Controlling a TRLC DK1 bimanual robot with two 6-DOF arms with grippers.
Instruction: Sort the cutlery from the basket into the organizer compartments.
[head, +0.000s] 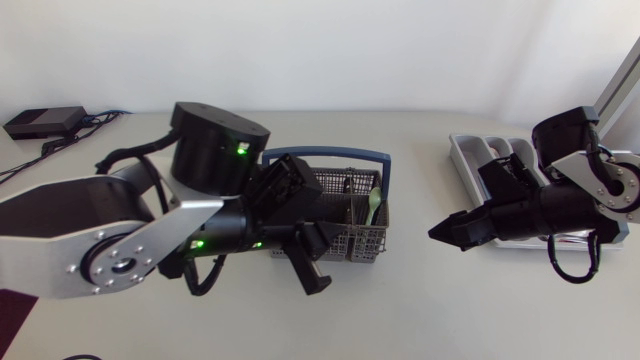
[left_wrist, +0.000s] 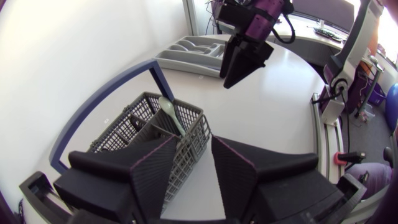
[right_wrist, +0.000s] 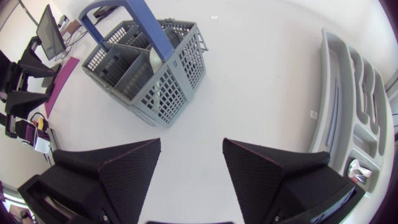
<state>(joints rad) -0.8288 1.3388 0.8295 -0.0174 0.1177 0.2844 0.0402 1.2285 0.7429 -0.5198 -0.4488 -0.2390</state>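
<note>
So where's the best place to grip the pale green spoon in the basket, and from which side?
Probably the bowl end of the pale green spoon, from above. It stands bowl up in an end compartment of the basket, with only that end clearing the rim; the mesh walls block a sideways approach. Descend clear of the blue handle.

Pincer (right_wrist: 189, 165) spread wide, basket (right_wrist: 171, 93) ahead, organizer (right_wrist: 333, 106) beside it

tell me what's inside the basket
One pale green spoon stands in a compartment of the basket. No other cutlery shows, but the compartment floors are partly hidden by its walls.
</note>
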